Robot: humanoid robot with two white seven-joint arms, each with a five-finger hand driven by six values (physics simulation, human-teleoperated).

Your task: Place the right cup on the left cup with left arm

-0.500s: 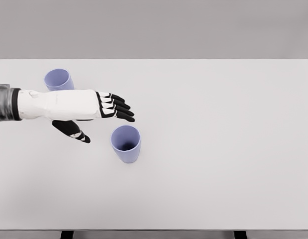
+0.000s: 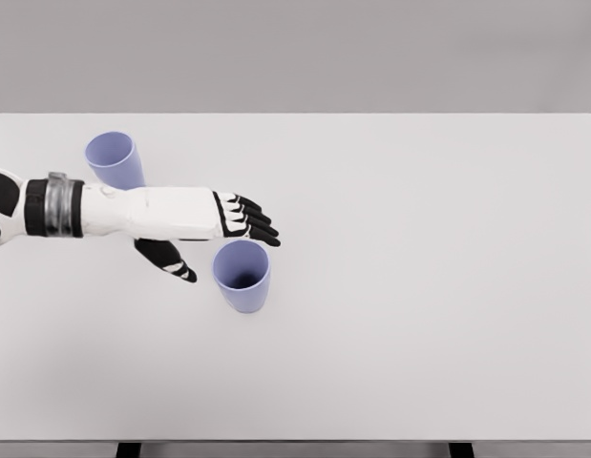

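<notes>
On white table (image 2: 419,286), right cup (image 2: 242,276) sits just below open left hand (image 2: 204,224).

A broad white table (image 2: 419,286) fills the head view, its far edge running straight against a plain grey backdrop and two dark legs showing beneath its near edge. Two lavender cups stand upright on the tabletop, both on its left half and well apart from each other. The left cup (image 2: 115,158) sits toward the far left corner. The right cup (image 2: 242,276) stands nearer the front, left of the table's middle, its open mouth facing upward and its interior shadowed.
</notes>
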